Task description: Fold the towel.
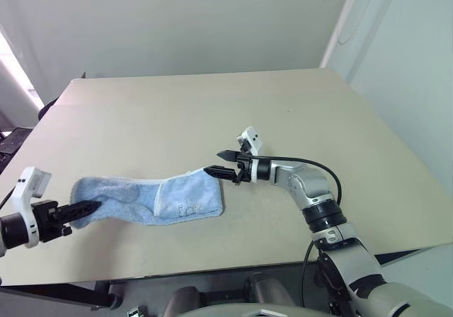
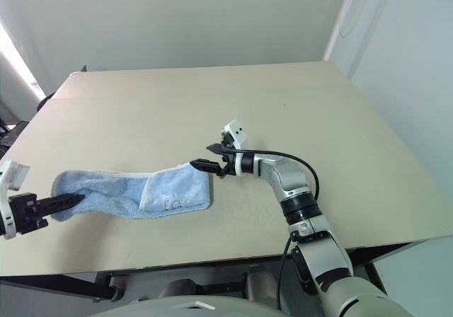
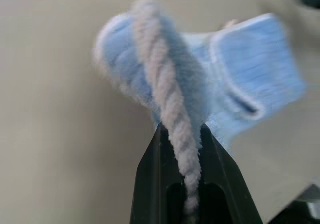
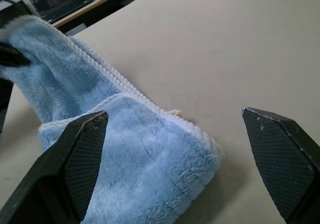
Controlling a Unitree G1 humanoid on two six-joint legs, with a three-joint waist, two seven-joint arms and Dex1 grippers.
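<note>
On the broad beige rectangular table (image 1: 212, 105), the small light-blue terry-cloth towel (image 1: 152, 198) lies near the front edge as a long bunched band, its long axis running left to right between the two arms. The left gripper (image 1: 90, 205) is clamped on the towel's left end and holds it a little off the table. The right gripper (image 1: 223, 163), jaws spread wide and holding nothing, hovers just beside the doubled-over right end, which points towards it, so that arm seems best placed to take that end.
</note>
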